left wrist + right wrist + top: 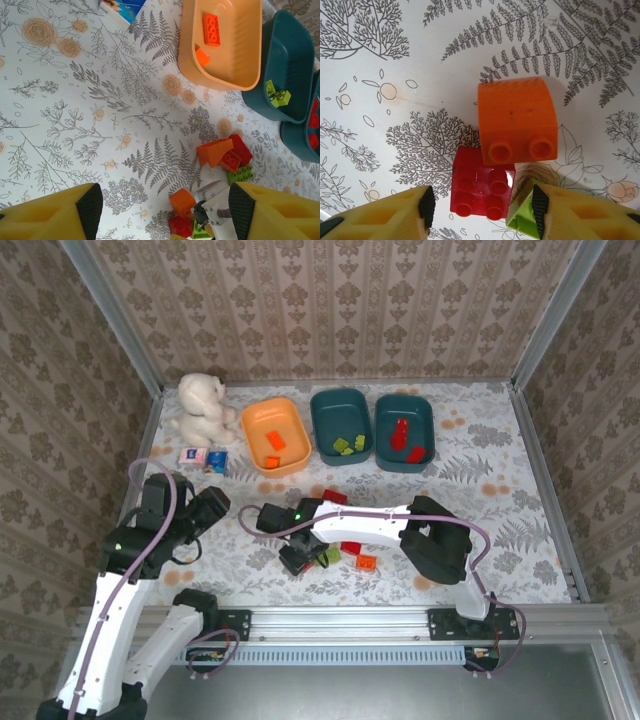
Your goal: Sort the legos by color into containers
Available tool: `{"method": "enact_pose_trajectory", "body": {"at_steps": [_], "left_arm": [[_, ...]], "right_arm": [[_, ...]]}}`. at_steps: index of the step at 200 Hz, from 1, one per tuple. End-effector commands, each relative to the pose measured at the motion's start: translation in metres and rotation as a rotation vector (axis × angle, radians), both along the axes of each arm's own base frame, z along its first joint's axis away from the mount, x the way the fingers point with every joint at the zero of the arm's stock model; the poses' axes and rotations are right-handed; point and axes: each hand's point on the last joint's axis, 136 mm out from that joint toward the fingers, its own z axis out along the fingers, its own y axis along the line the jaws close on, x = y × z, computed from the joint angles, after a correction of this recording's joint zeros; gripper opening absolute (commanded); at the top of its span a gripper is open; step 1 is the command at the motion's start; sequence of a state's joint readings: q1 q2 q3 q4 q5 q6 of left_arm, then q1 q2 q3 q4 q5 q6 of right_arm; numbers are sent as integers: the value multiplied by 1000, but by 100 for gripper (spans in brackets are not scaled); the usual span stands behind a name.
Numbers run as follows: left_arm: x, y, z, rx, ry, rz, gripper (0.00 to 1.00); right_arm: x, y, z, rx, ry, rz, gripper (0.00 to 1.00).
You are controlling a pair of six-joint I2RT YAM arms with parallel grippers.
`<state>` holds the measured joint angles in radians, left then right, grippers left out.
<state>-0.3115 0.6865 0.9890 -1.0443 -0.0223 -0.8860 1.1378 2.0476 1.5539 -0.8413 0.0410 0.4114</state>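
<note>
The left arm (105,615) rises from the near edge and folds at the elbow, carrying the left gripper (210,506) above the tabletop, tilted forward and to the right. In the left wrist view its yellow fingers (52,215) stand wide apart, black pads facing inward.

The right arm (372,525) bends at a dark elbow, and its white forearm reaches leftward across the table. Its wrist turns the right gripper (300,560) straight down, close to the surface. In the right wrist view, that gripper (482,209) has its jaws parted, the dark-tipped fingertips (426,206) low near the tabletop.
</note>
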Motion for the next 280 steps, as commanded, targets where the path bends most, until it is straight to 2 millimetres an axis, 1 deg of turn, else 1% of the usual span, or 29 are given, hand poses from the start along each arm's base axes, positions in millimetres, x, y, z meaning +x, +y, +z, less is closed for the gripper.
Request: {"method": "enact_pose_trajectory", "body": {"at_steps": [1,18,45,76,95,135,222,236,244,263,280], "left_arm": [[5,-3,6,-7,-23,-14,71],[5,-3,6,-7,-22,-15,71],[5,-3,6,-6,-21,-16,71],[5,-2,7,-4,-23,-15,70],[5,-3,7,-4,-26,-17,71],[6,-3,8,-7,-29,-18,70],[7,-5,8,-12,-32,-23,70],[7,-5,7,-10,-29,-26,71],[7,-5,7,-11,-30,-25,70],[7,-7,7,-17,-32,-35,70],[10,-13,9,-39,-47,-59,70]], "right_arm": [[0,-2,9,-6,-14,20,59],[-3,1,2,-7,7,26,60],[-3,7,-3,-3,20,27,60],[-7,7,-13,-13,49,24,56],[-8,7,-15,-15,51,27,54],[-9,4,-20,-36,56,25,53],[-10,3,-29,-81,38,53,42],[-9,3,-24,-75,23,54,39],[-7,4,-18,-63,8,55,37],[-3,6,5,-18,-32,51,35],[3,3,35,26,-66,28,34]]}}
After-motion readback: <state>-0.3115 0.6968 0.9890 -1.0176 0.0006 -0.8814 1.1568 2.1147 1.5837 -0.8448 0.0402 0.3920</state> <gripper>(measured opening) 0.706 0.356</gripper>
